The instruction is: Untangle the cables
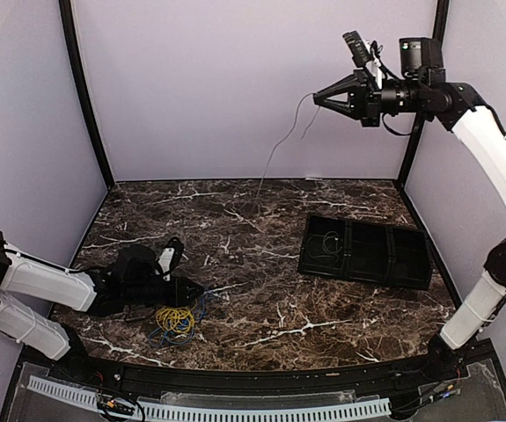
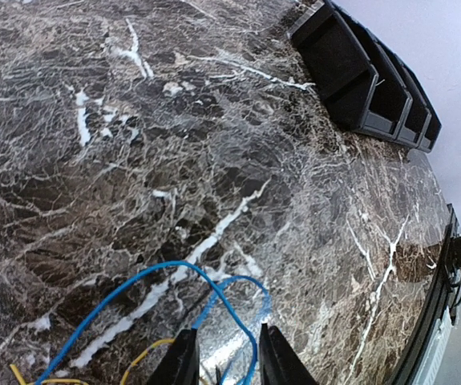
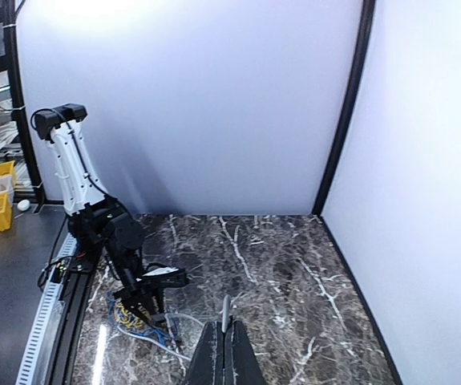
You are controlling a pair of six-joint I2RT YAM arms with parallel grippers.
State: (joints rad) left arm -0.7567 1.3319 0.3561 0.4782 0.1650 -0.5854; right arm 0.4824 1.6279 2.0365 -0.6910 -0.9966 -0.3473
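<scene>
1. The left tool is seen low over the table, well to the left of the black tray.
2. Its two fingers are parted. A gap is left between them, so the tool is released and nothing is squeezed.
3. A loop of the blue cable is laid on the table and is seen running down into that gap.
4. The yellow cable is found in a small loopy heap with the blue one. The heap is placed well to the left of the tray, just under the left tool.
5. The pale grey cable is hung up in the air to the left of the tray. Its low end is hung clear of the table.
6. A thin loop of wire is seen inside the left part of the tray. Its colour cannot be told.
7. The right tool is held high above the tray. It is clenched, and the top end of the pale grey cable is pinched in it.
</scene>
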